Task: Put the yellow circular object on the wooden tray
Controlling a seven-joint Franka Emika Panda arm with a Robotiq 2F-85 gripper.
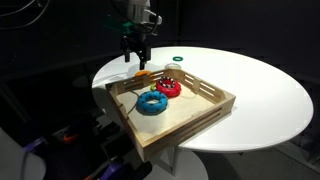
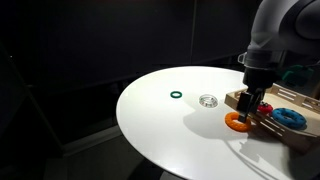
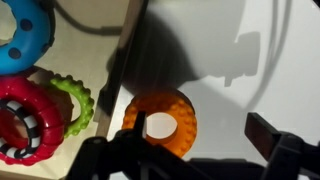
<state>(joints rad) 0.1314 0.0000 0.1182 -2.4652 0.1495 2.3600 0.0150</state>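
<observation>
One yellow ring [image 3: 160,122] lies flat on the desk [image 1: 260,100], just beside the outer wall of the tray [image 1: 195,122] and away from the desk's edge. I have the gripper [image 2: 255,105] right above it, fingers apart, gripping nothing. Inside the tray sit a blue ring [image 1: 153,103] and a red ring [image 1: 168,87]. A small green ring [image 2: 176,96] lies near the desk's edge.

Orange-yellow ring [image 2: 237,122] flat beside wooden tray [image 1: 190,122].

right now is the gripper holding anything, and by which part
Nothing is held. The gripper is open above the yellow circular object, which lies flat on the table beside the wooden tray.
</observation>
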